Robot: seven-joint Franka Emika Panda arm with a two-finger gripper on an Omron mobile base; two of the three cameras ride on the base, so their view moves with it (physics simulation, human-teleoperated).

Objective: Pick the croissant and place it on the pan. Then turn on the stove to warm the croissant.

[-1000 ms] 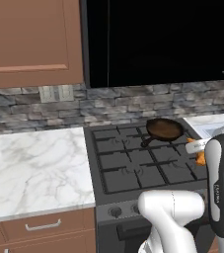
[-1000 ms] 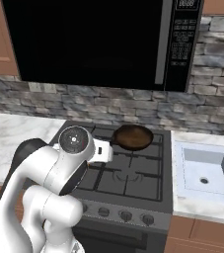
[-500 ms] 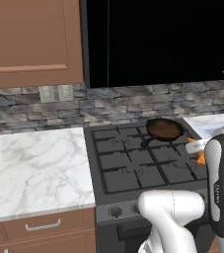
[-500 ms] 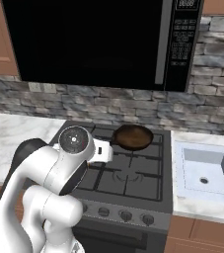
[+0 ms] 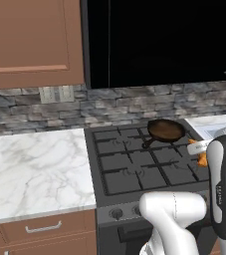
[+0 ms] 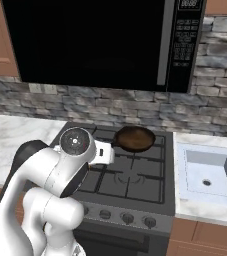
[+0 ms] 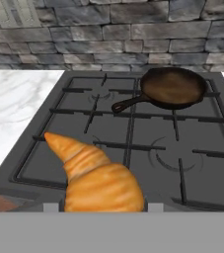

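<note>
You are looking at the croissant very close in the hand view, golden-orange and curved, with one pointed end reaching up and to the left. It is sitting right at the bottom of that view, where the fingertips would be, so the jaws are closing on it and are holding it above the front part of the stove. The fingertips themselves are hiding behind the pastry, so you cannot see them clearly.

In the left base view a small orange piece of the croissant is showing beside the white arm, over the right side of the cooktop.

The pan is standing on the back right burner, well apart from the croissant. It is dark brown, and its short handle is pointing to the front left over the grate. In the right base view the pan is lying just past the white hand, on the back of the stove.

Round knobs are running along the front of the stove. A marble counter is lying to the left of it, and a sink to the right. A stone wall is rising behind the cooktop.
</note>
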